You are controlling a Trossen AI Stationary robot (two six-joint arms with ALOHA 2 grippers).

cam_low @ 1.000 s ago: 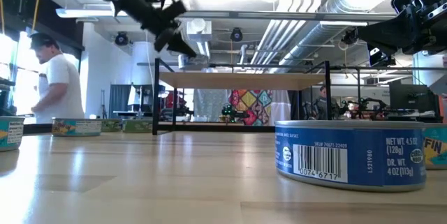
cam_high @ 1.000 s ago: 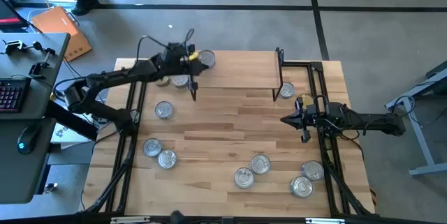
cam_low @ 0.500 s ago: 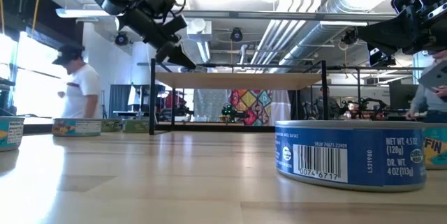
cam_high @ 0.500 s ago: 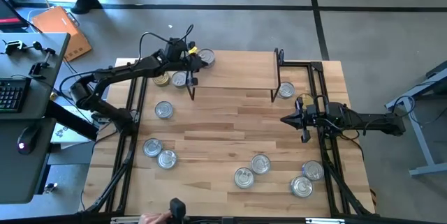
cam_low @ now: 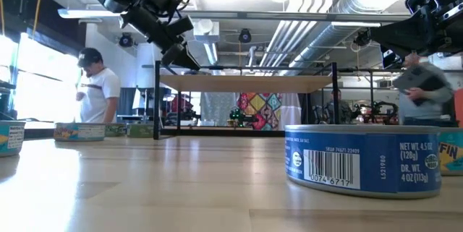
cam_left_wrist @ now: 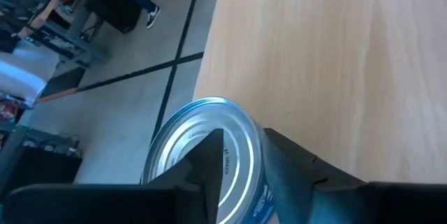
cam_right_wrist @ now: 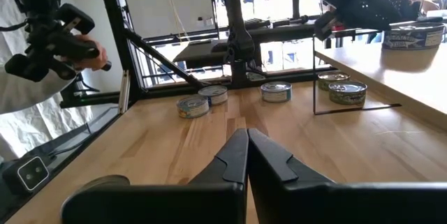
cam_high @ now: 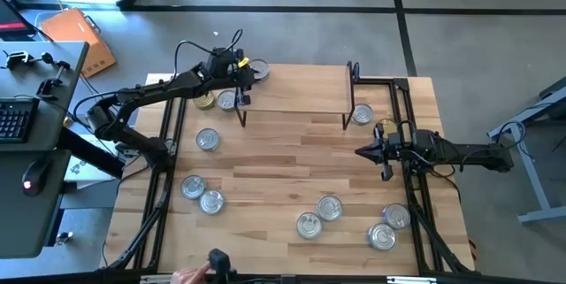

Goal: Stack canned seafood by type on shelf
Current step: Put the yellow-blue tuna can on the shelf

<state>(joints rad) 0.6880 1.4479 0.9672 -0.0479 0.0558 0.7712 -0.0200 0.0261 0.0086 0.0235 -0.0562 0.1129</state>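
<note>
The shelf (cam_high: 301,85) stands at the table's far middle on thin black legs. A silver-lidded can (cam_high: 259,72) with a bluish side label lies flat on its far-left corner. My left gripper (cam_high: 246,70) reaches it from the table's left, slanting down, fingers a little apart (cam_left_wrist: 242,135) astride the can's near rim. My right gripper (cam_high: 358,152) hangs shut and level over the table's right side, touching nothing. Several more cans lie flat on the tabletop. My left gripper has one finger (cam_left_wrist: 213,158) over the can's lid and the other (cam_left_wrist: 286,161) beside its side wall (cam_left_wrist: 260,195), with the rim between them. I cannot tell whether either finger touches it. The can lies flat on the shelf board.
A gold can (cam_high: 205,101) and a silver one (cam_high: 227,101) sit by the shelf's left legs, another (cam_high: 362,114) by its right leg. More cans lie at the near left (cam_high: 193,187) and near right (cam_high: 382,236). A person's hand (cam_high: 190,275) shows at the near edge.
My left gripper has sunk toward the shelf's left end and edged a little toward the far edge, the can staying at its fingertips. People have walked through the room behind the table.
</note>
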